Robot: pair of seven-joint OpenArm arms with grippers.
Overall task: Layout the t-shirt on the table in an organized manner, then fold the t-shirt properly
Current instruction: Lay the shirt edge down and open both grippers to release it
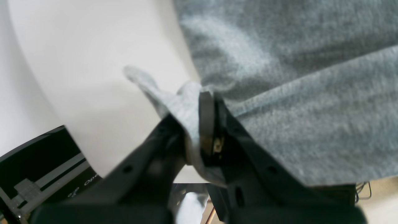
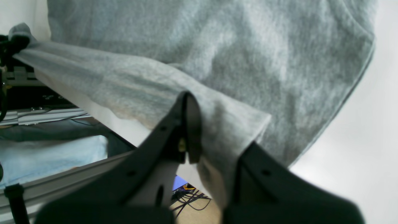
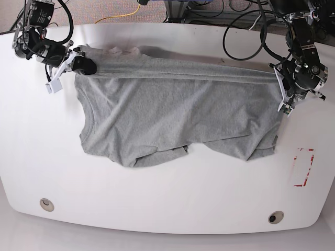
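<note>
Both grippers, left point(image 3: 283, 93) and right point(image 3: 78, 64), clamp opposite ends of the grey t-shirt point(image 3: 172, 115), stretching one edge taut, likely to spread it flat on the white table point(image 3: 157, 198).

One t-shirt point(image 3: 172, 115) — two grommets point(image 3: 47, 204).

Beyond the far edge lies a brownish carpet floor point(image 3: 104, 10) — black cables point(image 3: 230, 10) and one yellow cable point(image 3: 137, 9) trail across it.
</note>
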